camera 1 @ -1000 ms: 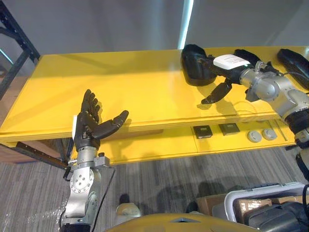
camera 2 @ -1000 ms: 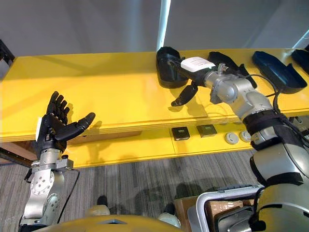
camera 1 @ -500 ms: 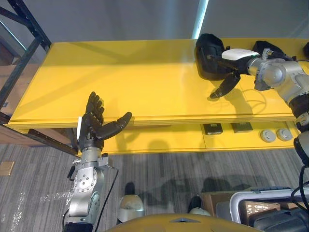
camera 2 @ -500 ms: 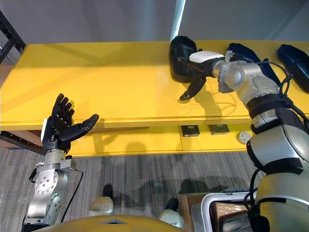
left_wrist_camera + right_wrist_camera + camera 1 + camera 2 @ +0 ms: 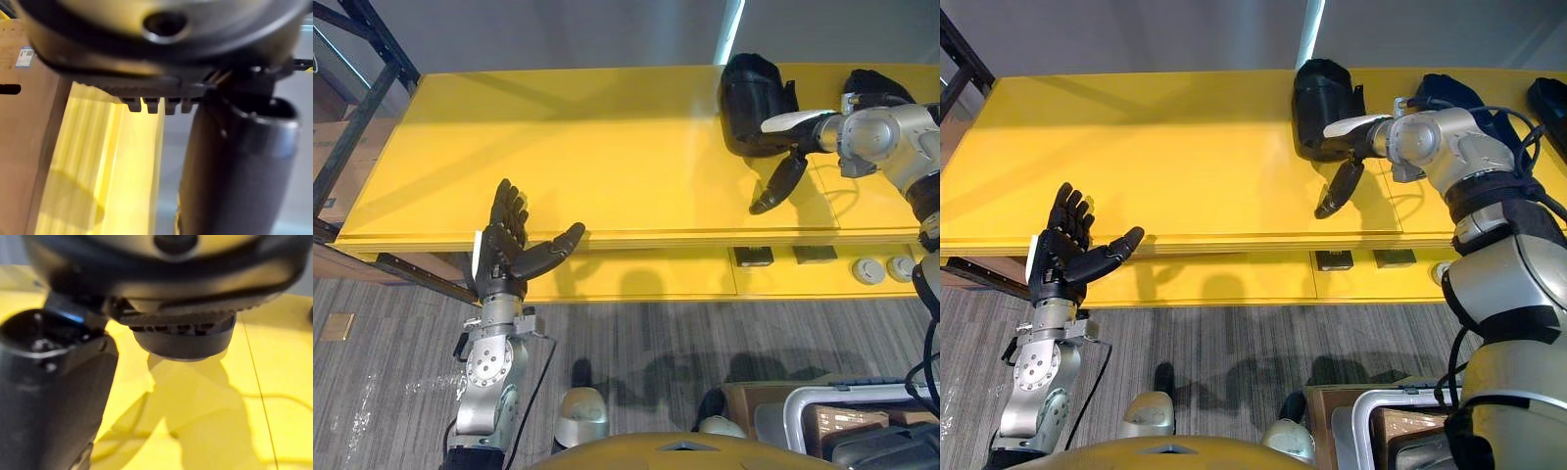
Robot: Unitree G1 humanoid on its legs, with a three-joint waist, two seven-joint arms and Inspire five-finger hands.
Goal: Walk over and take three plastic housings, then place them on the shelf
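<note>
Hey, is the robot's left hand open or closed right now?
Open. The left hand has its fingers straight and spread, thumb out, with nothing in it, in front of the yellow shelf.

Left hand (image 5: 504,257) raised, fingers (image 5: 509,204) spread, right hand (image 5: 788,137) outstretched, uncurled

Yellow shelf (image 5: 558,147), black housing (image 5: 749,93), grey streaked carpet (image 5: 401,362).

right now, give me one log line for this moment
left hand open, empty | right hand open, at black housing | black housing resting on yellow shelf
</note>
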